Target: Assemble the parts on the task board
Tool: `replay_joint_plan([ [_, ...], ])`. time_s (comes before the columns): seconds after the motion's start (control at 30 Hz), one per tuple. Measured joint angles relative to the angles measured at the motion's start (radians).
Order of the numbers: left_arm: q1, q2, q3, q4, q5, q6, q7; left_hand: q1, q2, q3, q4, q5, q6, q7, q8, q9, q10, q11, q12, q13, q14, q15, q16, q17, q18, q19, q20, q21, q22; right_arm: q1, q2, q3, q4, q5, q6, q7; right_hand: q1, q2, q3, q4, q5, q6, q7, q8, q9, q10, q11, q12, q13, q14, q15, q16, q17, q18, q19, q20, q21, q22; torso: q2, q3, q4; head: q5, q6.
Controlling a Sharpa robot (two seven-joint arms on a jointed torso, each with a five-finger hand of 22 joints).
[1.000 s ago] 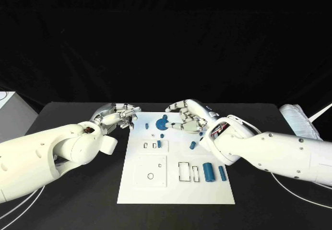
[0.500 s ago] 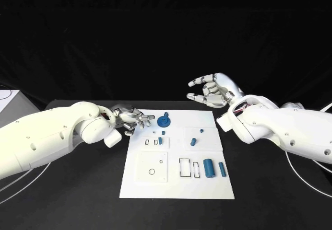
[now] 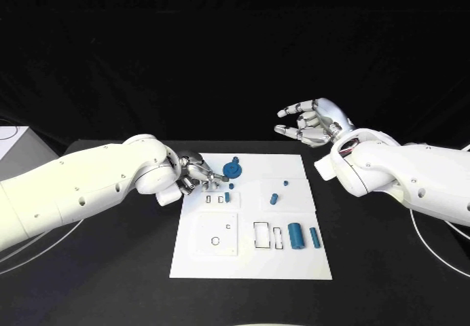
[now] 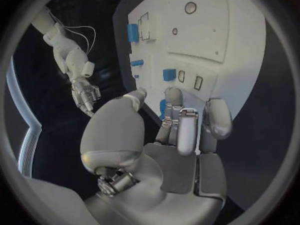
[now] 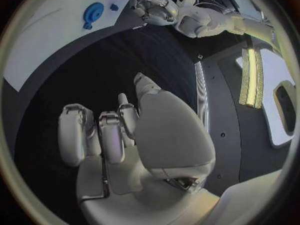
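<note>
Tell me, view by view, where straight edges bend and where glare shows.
Head view: the task board has straight edges and no glare. Left wrist view: the board's edges curve behind the left robot hand. Right wrist view: a bright lit strip glares beyond the right robot hand, and the board edge bows.

White rectangular task board (image 3: 250, 261) lies flat mid-table; small blue parts (image 3: 295, 238) sit scattered across it, some upright.
</note>
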Motion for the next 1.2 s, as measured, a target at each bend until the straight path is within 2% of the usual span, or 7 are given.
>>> replay_joint_plan([
  [0.07, 0.006, 0.015, -0.005, -0.008, -0.018, 0.005, -0.013, -0.009, 0.002, -0.005, 0.0, 0.0, 0.0, 0.0, 0.0, 0.002, 0.0, 0.0, 0.0, 0.003, 0.0, 0.0, 0.0, 0.0, -0.015, 0.0, 0.0, 0.0, 0.002, 0.0, 0.001, 0.0, -0.001, 0.002, 0.003, -0.006, 0.0, 0.0, 0.0, 0.0, 0.0, 0.0, 0.0, 0.004, 0.0, 0.0, 0.0, 0.0, 0.0, 0.0, 0.0, 0.0, 0.0, 0.0, 0.0, 0.0, 0.0, 0.0, 0.0, 0.0, 0.0002, 0.0, 0.0],
  [0.2, 0.015, 0.041, -0.013, -0.021, -0.041, 0.013, -0.031, -0.012, 0.005, -0.005, 0.0, 0.0, -0.002, -0.002, 0.005, 0.004, 0.0, 0.0, 0.005, 0.008, 0.0, 0.0, 0.0, 0.0, -0.015, 0.0, 0.0, 0.0, 0.002, 0.0, 0.004, -0.002, -0.003, 0.005, 0.007, -0.016, 0.0, 0.0, 0.0, 0.0, 0.005, 0.0, 0.0, 0.004, 0.0, 0.0, 0.0, 0.0, 0.0, 0.0, 0.0, -0.004, 0.0, 0.0, 0.0, 0.0, 0.0, 0.0, 0.002, -0.0002, 0.0001, 0.0, -0.001],
  [0.37, 0.021, 0.059, -0.017, -0.035, -0.06, 0.021, -0.045, -0.009, 0.009, -0.005, 0.0, 0.0, 0.0, -0.007, 0.006, 0.01, 0.003, -0.003, 0.011, 0.011, 0.0, 0.0, 0.0, 0.0, -0.015, 0.0, 0.0, 0.004, 0.005, 0.0, 0.008, -0.002, -0.003, 0.006, 0.01, -0.025, 0.0, 0.0, 0.0, 0.0, 0.01, 0.0, 0.0, 0.004, 0.0, 0.0, 0.0, 0.0, 0.0, 0.0, 0.0, -0.004, 0.0, 0.0, 0.0, 0.0, -0.004, 0.001, 0.002, -0.0012, -0.0013, 0.002, 0.0],
  [0.6, 0.022, 0.082, -0.021, -0.052, -0.077, 0.038, -0.055, 0.005, 0.024, -0.005, 0.0, 0.0, 0.0, -0.007, 0.006, 0.015, 0.003, -0.003, 0.016, 0.017, 0.0, 0.0, 0.0, 0.0, -0.015, 0.003, -0.004, 0.004, 0.01, 0.0, 0.013, -0.004, -0.008, 0.006, 0.011, -0.036, 0.0, 0.0, 0.003, 0.003, 0.01, 0.0, 0.0, 0.004, 0.0, 0.0, 0.0, 0.0, 0.0, 0.0, 0.0, -0.004, 0.0, 0.0, 0.0, 0.0, -0.004, 0.001, 0.003, -0.0025, 0.0001, 0.0, -0.006],
  [1.2, 0.023, 0.112, -0.029, -0.085, -0.093, 0.088, -0.078, 0.006, 0.024, -0.002, -0.003, 0.0, 0.0, -0.007, 0.009, 0.017, 0.003, -0.003, 0.016, 0.016, 0.0, 0.0, 0.0, 0.0, -0.015, 0.007, 0.0, 0.008, 0.012, -0.001, 0.019, -0.006, -0.012, 0.006, 0.012, -0.046, 0.0, 0.0, 0.003, 0.003, 0.016, 0.0, 0.0, 0.004, -0.001, 0.0, 0.0, 0.0, 0.0, 0.0, 0.0, -0.004, 0.0, 0.0, 0.0, 0.0, -0.004, 0.0, 0.004, -0.0023, -0.0006, 0.0, -0.019],
])
